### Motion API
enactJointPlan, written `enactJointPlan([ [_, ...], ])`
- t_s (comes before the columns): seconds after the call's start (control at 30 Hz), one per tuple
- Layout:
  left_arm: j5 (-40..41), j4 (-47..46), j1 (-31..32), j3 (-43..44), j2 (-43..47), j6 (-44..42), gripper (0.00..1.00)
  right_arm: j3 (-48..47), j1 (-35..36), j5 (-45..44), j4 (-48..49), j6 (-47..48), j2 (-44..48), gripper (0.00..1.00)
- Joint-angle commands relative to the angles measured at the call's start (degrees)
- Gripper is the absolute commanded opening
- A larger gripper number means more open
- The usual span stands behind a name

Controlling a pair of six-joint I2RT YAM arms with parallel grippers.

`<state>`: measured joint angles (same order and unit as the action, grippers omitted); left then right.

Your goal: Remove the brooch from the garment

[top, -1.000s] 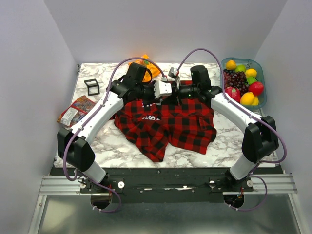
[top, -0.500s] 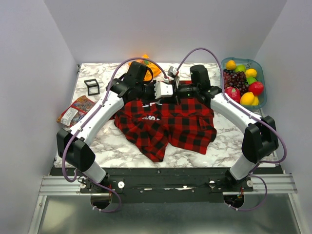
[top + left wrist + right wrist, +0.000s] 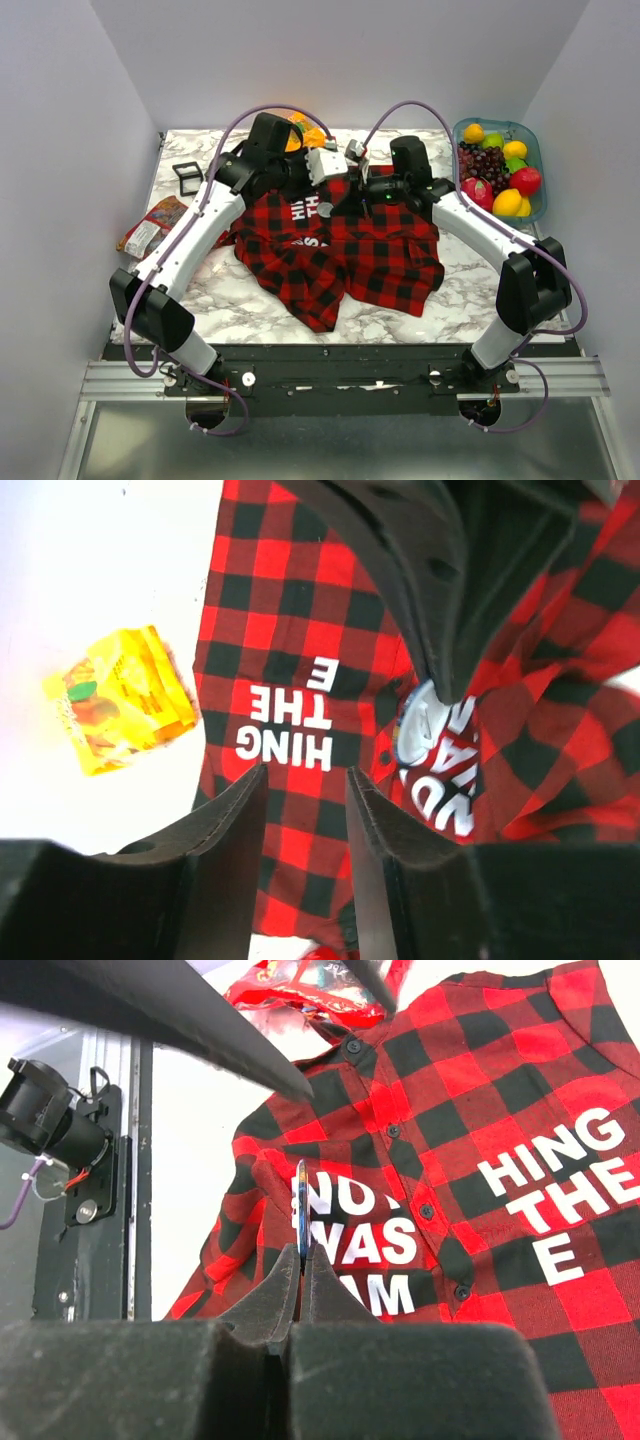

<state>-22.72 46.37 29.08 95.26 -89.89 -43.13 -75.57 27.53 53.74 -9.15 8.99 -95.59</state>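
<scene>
The red-and-black plaid garment (image 3: 380, 250) lies spread on the marble table, white lettering up; it also shows in the left wrist view (image 3: 300, 610) and the right wrist view (image 3: 500, 1080). My right gripper (image 3: 302, 1260) is shut on the brooch (image 3: 300, 1205), a thin round disc seen edge-on over the lettering. From the left wrist the brooch (image 3: 420, 730) looks white and blue, pinched between the right fingers (image 3: 420, 600). I cannot tell if it still touches the fabric. My left gripper (image 3: 305, 770) is open and empty above the garment's collar end (image 3: 330, 178).
A yellow-orange packet (image 3: 120, 695) lies on the table beyond the garment's far edge (image 3: 305, 135). A tray of fruit (image 3: 500, 165) stands at the back right. A snack packet (image 3: 155, 225) and a small black frame (image 3: 188, 177) lie at the left.
My left gripper has drawn back from the right gripper toward the far edge of the table, uncovering more white lettering. The right gripper has stayed in place, shut.
</scene>
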Motion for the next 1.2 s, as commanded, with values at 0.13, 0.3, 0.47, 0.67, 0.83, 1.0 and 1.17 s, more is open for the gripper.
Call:
enactJointPlan([
  [0.13,-13.21,-3.47,-5.44,-3.83,4.98,16.49,0.50,1.04,-0.02,1.46,-0.78,0.85,0.67,0.00],
  [0.3,-18.49,-7.86,-5.97,-9.83,6.39,20.28,0.49,0.86,-0.11,2.16,-0.87,1.55,0.84,0.00],
  [0.47,-24.29,-9.98,-6.05,-10.89,4.55,22.57,0.46,0.77,-0.02,2.52,-1.40,2.17,1.11,0.00],
  [0.67,-25.09,-11.48,-5.88,-8.08,1.21,23.54,0.42,1.65,-0.02,2.34,-1.75,3.31,2.25,0.00],
  [0.83,-27.46,-7.53,-5.88,-6.06,-0.55,18.54,0.39,2.18,-0.11,1.73,-2.01,3.57,3.13,0.00],
  [1.0,-28.52,-5.06,-5.79,-5.00,-1.78,15.98,0.35,2.09,-0.11,1.72,-2.10,3.57,3.13,0.00],
  [1.17,-27.82,-3.92,-5.53,-5.00,-2.57,14.31,0.32,1.83,-0.02,1.81,-2.10,3.57,2.95,0.00],
])
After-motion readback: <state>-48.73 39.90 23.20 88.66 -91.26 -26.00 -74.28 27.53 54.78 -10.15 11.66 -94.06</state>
